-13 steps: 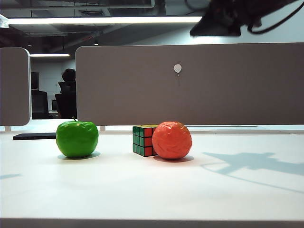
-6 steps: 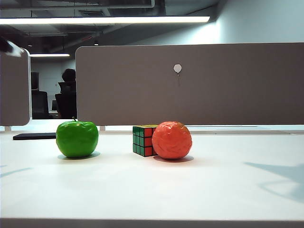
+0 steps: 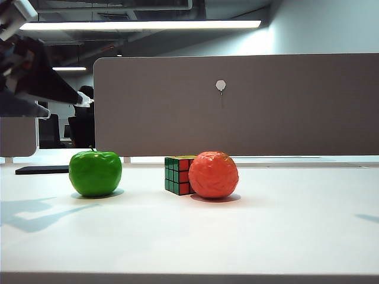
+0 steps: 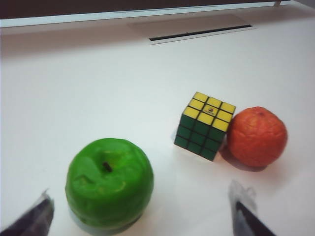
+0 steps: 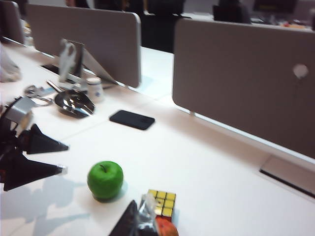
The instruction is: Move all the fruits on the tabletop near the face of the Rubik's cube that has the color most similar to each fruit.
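While the exterior view takes in the white surface (image 3: 189, 236), the green apple (image 3: 95, 173) rests toward its left edge, well apart from the Rubik's cube (image 3: 178, 175), whose orange-red face touches the orange-red fruit (image 3: 213, 174). Left claw (image 3: 56, 94) hangs above the apple at the left edge, fingers spread.

Left wrist view: the left claw (image 4: 142, 216) stands with fingertips (image 4: 243, 209) wide apart, the apple (image 4: 109, 183) between them; the cube (image 4: 205, 125) shows yellow and green faces, the fruit (image 4: 257, 136) against it.

Right wrist view: the right claw (image 5: 140, 221), fingers together and holding nothing, hangs well short of the cube (image 5: 162, 202); the left claw (image 5: 51, 157) is apart, beside the apple (image 5: 105, 180).
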Controlling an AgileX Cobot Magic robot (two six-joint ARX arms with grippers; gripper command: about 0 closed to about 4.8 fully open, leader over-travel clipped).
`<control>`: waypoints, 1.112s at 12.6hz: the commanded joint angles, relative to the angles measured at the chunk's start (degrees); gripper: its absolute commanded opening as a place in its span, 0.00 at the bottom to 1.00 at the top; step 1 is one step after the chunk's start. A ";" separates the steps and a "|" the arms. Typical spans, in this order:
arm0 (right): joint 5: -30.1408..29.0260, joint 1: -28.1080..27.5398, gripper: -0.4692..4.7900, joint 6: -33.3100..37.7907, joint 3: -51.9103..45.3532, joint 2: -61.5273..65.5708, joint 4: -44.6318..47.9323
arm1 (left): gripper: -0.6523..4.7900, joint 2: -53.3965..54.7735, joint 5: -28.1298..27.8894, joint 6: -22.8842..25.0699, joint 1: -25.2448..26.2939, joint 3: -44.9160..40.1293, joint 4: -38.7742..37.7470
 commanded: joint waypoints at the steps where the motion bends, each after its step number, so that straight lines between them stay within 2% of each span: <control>1: 0.39 0.00 0.08 0.04 0.17 -1.20 -3.45 | 1.00 1.64 -2.80 -0.11 0.00 0.33 5.29; 4: 0.39 0.00 0.08 0.04 0.15 -1.20 -3.85 | 1.00 1.60 -2.29 0.20 0.00 0.31 8.15; 6: 0.37 0.00 0.08 0.04 0.15 -1.20 -3.89 | 1.00 1.60 -2.08 0.09 0.00 0.31 8.13; 8: 0.37 0.00 0.08 0.04 0.15 -1.20 -3.87 | 1.00 1.62 -2.14 -2.78 0.00 0.28 7.93; 14: 0.37 0.00 0.08 0.02 0.15 -1.18 -3.91 | 1.00 1.99 -2.32 -2.75 0.00 0.26 7.48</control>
